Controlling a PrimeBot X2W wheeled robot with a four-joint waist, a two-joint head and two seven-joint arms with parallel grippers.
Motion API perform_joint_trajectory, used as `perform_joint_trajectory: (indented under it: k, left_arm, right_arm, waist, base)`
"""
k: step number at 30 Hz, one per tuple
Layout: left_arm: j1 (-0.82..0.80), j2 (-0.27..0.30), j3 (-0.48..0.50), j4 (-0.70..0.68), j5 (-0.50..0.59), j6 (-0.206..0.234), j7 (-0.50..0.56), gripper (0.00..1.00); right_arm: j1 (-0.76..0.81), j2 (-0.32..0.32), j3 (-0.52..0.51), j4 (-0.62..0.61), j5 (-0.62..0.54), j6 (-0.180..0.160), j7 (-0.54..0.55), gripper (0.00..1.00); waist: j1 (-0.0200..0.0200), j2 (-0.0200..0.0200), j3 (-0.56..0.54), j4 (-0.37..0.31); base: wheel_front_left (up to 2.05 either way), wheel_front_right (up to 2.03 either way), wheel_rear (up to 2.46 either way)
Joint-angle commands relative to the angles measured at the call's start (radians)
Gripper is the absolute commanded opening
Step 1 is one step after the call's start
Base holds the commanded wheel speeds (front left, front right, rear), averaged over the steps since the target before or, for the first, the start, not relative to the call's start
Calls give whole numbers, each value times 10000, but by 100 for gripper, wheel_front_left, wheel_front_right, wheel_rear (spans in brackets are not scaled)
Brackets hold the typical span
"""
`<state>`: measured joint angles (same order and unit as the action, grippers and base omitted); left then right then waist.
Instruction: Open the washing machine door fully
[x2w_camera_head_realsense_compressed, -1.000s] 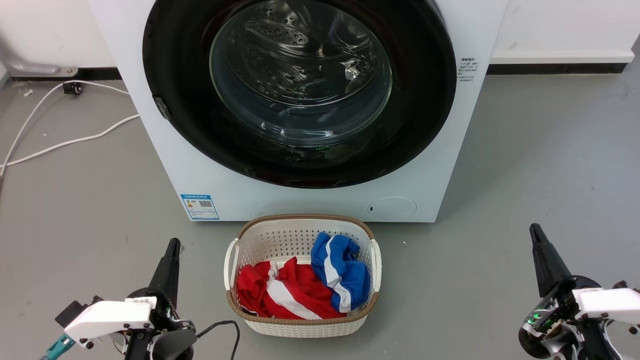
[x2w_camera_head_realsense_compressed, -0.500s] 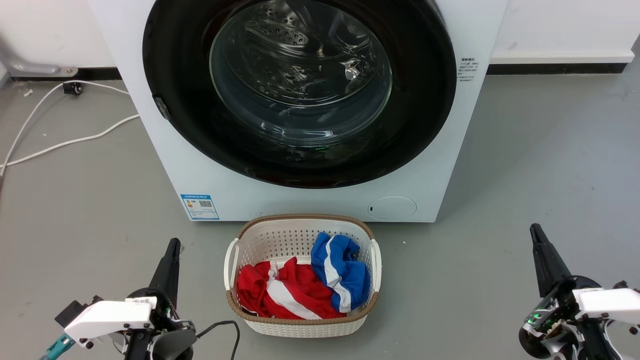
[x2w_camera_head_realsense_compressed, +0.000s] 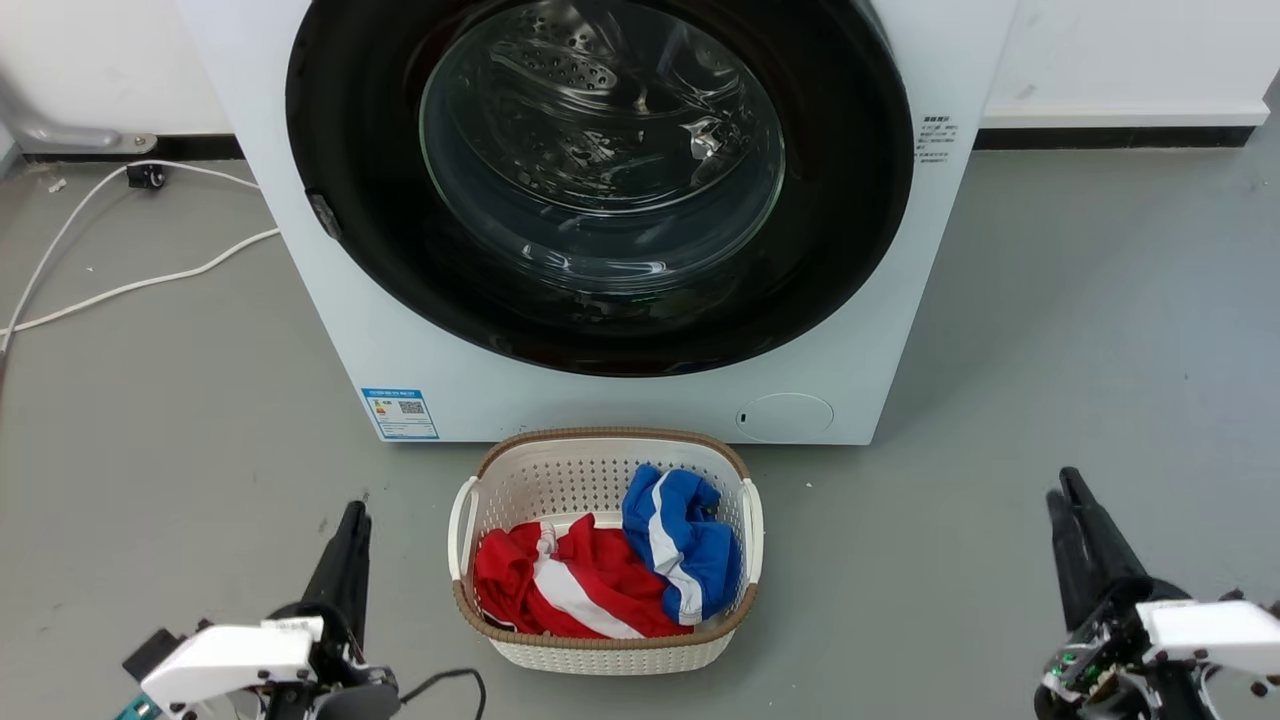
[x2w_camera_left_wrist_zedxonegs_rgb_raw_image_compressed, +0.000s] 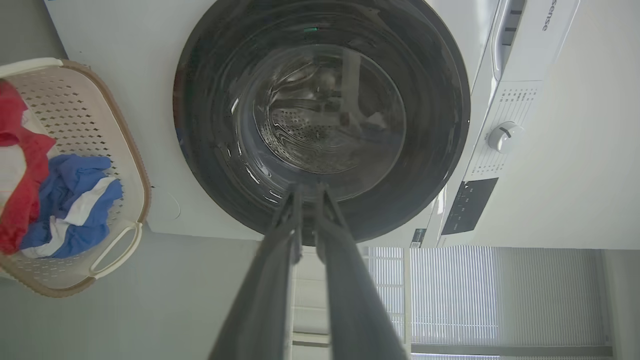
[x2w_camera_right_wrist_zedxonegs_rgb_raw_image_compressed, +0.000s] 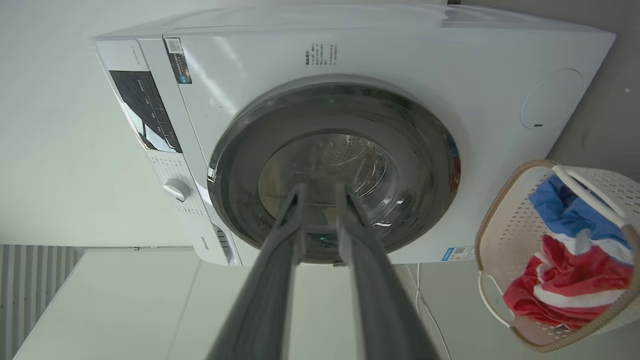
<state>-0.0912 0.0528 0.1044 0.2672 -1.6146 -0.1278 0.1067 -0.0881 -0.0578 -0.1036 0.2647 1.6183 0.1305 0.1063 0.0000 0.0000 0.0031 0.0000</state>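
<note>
You see the washing machine door (x2w_camera_head_realsense_compressed: 600, 180) shut, flat against the front of the washing machine (x2w_camera_head_realsense_compressed: 340, 340). On the floor just before the machine stands a white basket (x2w_camera_head_realsense_compressed: 600, 445) with red and blue clothes. Your left end effector (x2w_camera_head_realsense_compressed: 352, 515) is slightly open and empty, before the machine on its blue label's (x2w_camera_head_realsense_compressed: 399, 413) side. The right end effector (x2w_camera_head_realsense_compressed: 1061, 485), on the other side, is a little released and grasps nothing.

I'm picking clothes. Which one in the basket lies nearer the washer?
The blue one, reaching up toward the washer; the red one lies farther from it.
</note>
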Motion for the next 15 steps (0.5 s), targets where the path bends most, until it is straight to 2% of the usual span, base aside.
perform_joint_trajectory:
  k: [1, 9, 15]
  left_arm:
    - [1, 0, -57, -67, 22, -1, -55, 100]
    - [12, 12, -403, -449, 173, -4, -412, 100]
    - [-15, 124, -668, -727, 1049, -7, -711, 100]
  right_arm:
    - [20, 1, 19, -61, -44, 0, -66, 100]
    - [165, 6, 182, -347, -318, 0, -421, 100]
    - [271, -50, 316, -559, -888, 1, -709, 100]
  waist:
    - [0, 0, 1, -1]
    - [0, 0, 5, 3]
    - [0, 0, 0, -7]
  base:
    - [0, 0, 0]
    - [0, 0, 0]
    - [0, 0, 0]
